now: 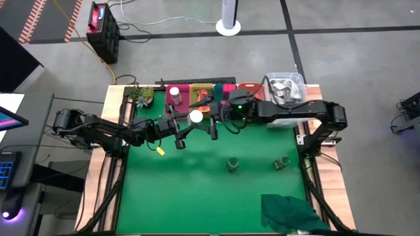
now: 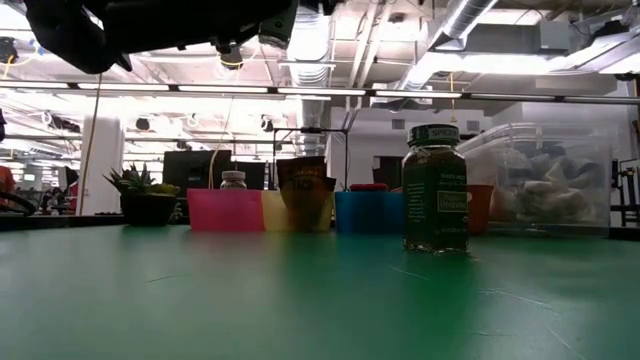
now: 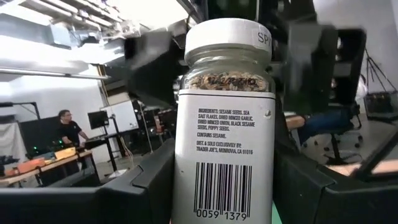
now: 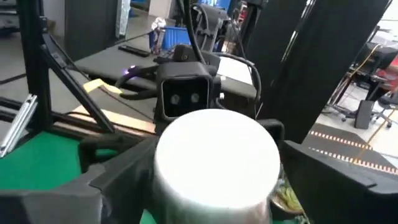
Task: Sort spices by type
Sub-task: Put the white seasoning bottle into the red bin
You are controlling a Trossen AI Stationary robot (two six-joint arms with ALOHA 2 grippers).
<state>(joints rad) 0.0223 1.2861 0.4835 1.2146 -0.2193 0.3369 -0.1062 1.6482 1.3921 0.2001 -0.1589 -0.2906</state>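
Pink bin (image 1: 178, 96) apparently holds one white-capped jar (image 1: 175, 92)

Both arms stretch in over the far half of the table and meet near its middle, raised well above the surface. The left gripper (image 1: 186, 131) reaches in from the left, its fingers (image 3: 155, 180) clamped on either side of what it holds. The right gripper (image 1: 211, 124) comes in from the right, facing it, fingers spread wide.
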